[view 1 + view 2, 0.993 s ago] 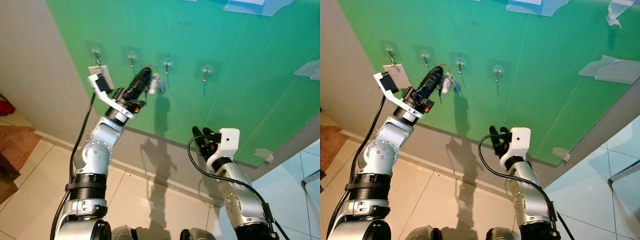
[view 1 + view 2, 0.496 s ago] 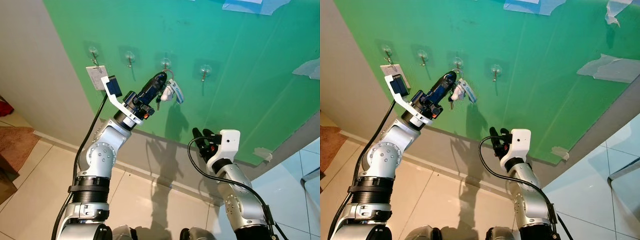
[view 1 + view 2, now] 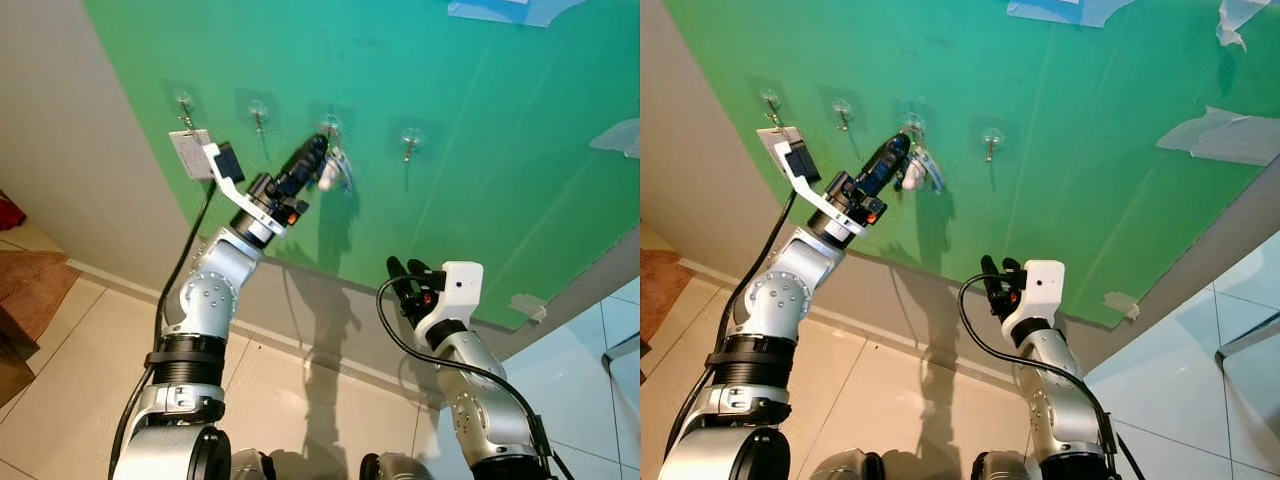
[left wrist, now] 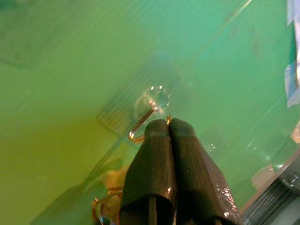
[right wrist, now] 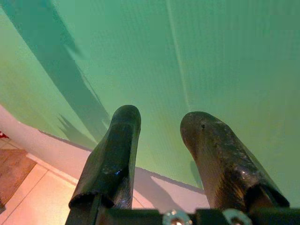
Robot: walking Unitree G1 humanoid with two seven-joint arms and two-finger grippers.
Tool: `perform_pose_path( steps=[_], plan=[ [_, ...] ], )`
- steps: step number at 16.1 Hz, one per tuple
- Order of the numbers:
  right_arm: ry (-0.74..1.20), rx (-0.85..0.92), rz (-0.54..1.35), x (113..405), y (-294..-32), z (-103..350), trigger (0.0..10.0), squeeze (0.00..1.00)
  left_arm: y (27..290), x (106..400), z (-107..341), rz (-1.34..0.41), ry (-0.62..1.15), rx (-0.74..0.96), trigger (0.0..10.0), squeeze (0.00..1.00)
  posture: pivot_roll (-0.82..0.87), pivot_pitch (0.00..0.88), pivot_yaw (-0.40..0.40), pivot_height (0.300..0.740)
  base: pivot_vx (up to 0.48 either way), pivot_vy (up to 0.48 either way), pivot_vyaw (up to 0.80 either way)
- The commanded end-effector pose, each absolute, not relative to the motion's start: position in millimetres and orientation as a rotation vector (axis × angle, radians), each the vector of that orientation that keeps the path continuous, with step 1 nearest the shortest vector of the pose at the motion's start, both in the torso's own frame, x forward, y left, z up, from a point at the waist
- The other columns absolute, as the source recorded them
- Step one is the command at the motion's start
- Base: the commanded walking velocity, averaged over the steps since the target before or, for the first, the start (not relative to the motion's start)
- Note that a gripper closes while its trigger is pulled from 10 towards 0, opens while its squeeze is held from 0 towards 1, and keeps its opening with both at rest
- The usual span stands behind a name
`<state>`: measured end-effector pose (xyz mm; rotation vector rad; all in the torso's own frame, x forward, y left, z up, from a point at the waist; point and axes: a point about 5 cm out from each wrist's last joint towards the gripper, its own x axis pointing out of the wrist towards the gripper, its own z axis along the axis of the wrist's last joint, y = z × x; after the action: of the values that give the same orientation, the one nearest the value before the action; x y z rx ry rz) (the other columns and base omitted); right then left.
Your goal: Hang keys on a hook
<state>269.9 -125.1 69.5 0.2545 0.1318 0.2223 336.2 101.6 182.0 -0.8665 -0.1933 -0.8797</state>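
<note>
Keys (image 3: 335, 172): one small bunch with a pale fob, pinched at the ring between my left gripper (image 3: 318, 150) fingertips, raised against the green wall panel (image 3: 480, 150) and hanging down just beside and below the third hook (image 3: 330, 128) of a row of four. Long axis of the bunch: near vertical, dangling from the ring; ring end uppermost, towards the hook. Relation governing the next move, by my estimate: the hook's wire tip sits immediately ahead of my left fingertips, slightly up and to one side, so the ring likely needs a short lift over that tip, then a release. Whether the ring is already threaded I cannot tell. Left fingers (image 4: 159, 154): pressed together, the thin gold ring wire showing at their tips, the clear hook base (image 4: 157, 97) just beyond. Left arm is much the nearer to the hook. Right gripper (image 3: 408, 280): held low, well apart from the hooks, fingers (image 5: 115, 150) spread, holding nothing. Neighbouring item: a white tag (image 3: 190, 153) hanging on the first hook (image 3: 185, 105). Remaining two hooks bare.
</note>
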Motion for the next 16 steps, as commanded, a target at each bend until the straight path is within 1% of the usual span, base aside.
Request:
perform_pose_path(
  steps=[1,3,4,8,10,13,14,16],
  plan=[
    [0.132,0.256,0.217,268.6,-124.9,71.3,10.0,0.00,102.0,337.7,182.3,-0.869,-0.192,-0.854,10.0,0.00,0.02,0.136,0.016,0.740,0.000,0.000,0.00],
    [0.132,0.257,0.216,267.9,-125.1,71.6,10.0,0.00,105.6,338.2,175.9,-0.837,-0.182,-0.867,10.0,0.00,0.02,0.138,0.015,0.740,0.000,0.000,0.00],
    [0.135,0.256,0.216,267.4,-125.4,71.7,10.0,0.00,111.9,339.4,174.3,-0.806,-0.193,-0.880,10.0,0.00,0.02,0.140,0.012,0.740,0.000,0.000,0.00],
    [0.137,0.252,0.217,267.9,-127.6,72.2,10.0,0.00,119.6,341.0,175.8,-0.771,-0.218,-0.899,10.0,0.00,0.02,0.140,0.005,0.740,0.000,0.000,0.00],
    [0.137,0.251,0.218,267.9,-127.0,72.7,10.0,0.00,117.5,339.6,171.1,-0.770,-0.204,-0.901,10.0,0.00,0.02,0.140,0.005,0.740,0.000,0.000,0.00],
    [0.137,0.250,0.218,268.3,-127.9,73.0,10.0,0.00,108.8,337.0,159.1,-0.772,-0.139,-0.880,10.0,0.00,0.01,0.141,0.005,0.740,0.000,0.000,0.00],
    [0.137,0.249,0.218,268.2,-127.9,73.0,10.0,0.00,107.3,336.3,156.8,-0.773,-0.128,-0.881,10.0,1.00,0.01,0.141,0.005,0.740,0.000,0.000,0.00],
    [0.138,0.249,0.214,267.4,-129.0,72.9,10.0,0.00,102.6,335.3,157.0,-0.781,-0.126,-0.884,10.0,1.00,0.01,0.139,0.007,0.740,0.000,0.000,0.00]
  ],
)
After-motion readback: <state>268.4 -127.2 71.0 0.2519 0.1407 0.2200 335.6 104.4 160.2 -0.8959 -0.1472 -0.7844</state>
